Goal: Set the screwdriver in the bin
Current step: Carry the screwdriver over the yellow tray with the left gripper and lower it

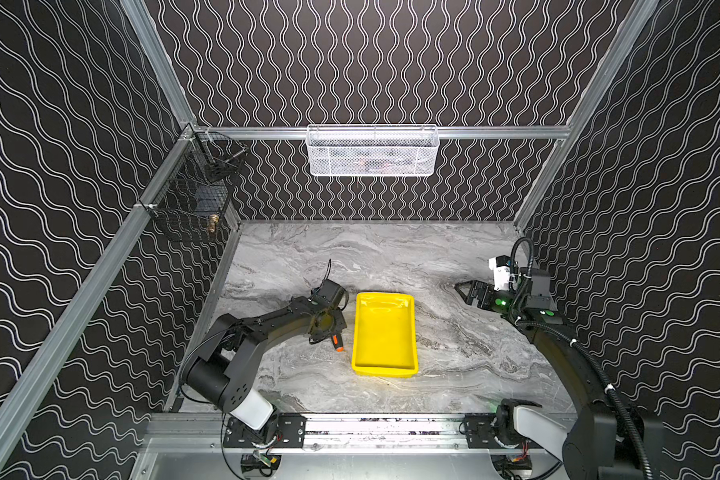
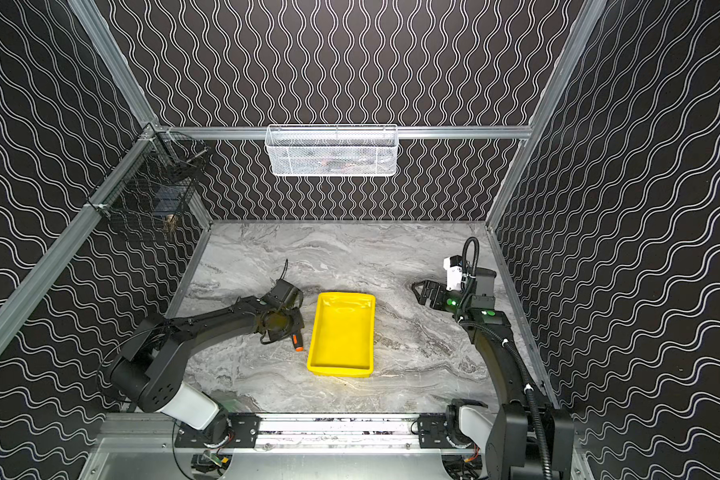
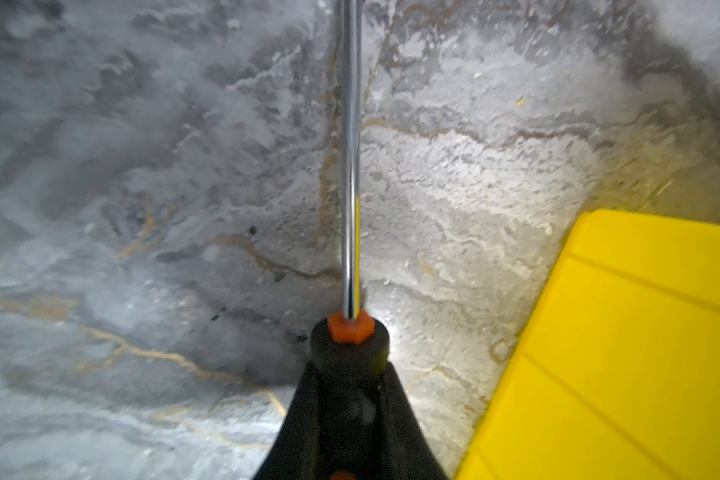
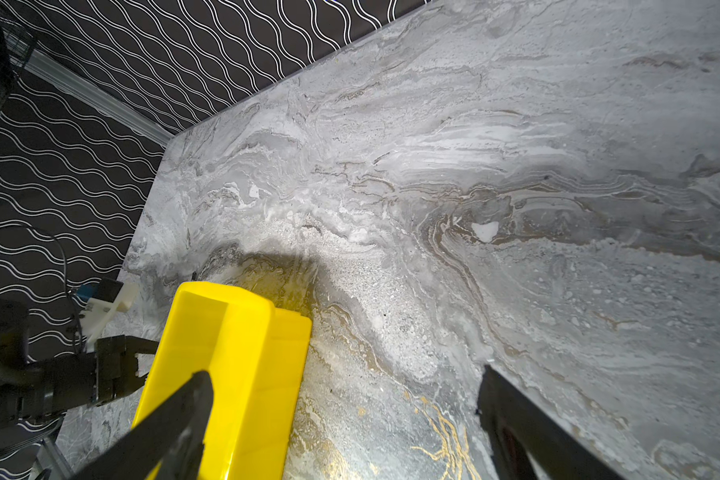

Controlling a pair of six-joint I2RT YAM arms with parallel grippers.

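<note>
The screwdriver (image 3: 351, 174) has a shiny thin shaft and a black handle with an orange collar. In both top views only its black and orange handle end (image 1: 336, 344) (image 2: 297, 343) sticks out from under the left wrist, just left of the bin. My left gripper (image 3: 350, 399) is shut on the handle, its black fingers (image 3: 308, 415) pressed against both sides. The bright yellow bin (image 1: 385, 332) (image 2: 341, 332) (image 3: 641, 332) (image 4: 233, 332) lies empty mid-table. My right gripper (image 1: 460, 286) (image 2: 417, 286) (image 4: 344, 374) hovers open to the bin's right, holding nothing.
A white mesh basket (image 1: 371, 151) hangs on the back rail. At the left corner hangs a black wire basket (image 1: 192, 195). Patterned walls close in the grey marble table (image 1: 454, 353) on three sides. The left arm (image 4: 59, 386) shows beside the bin in the right wrist view.
</note>
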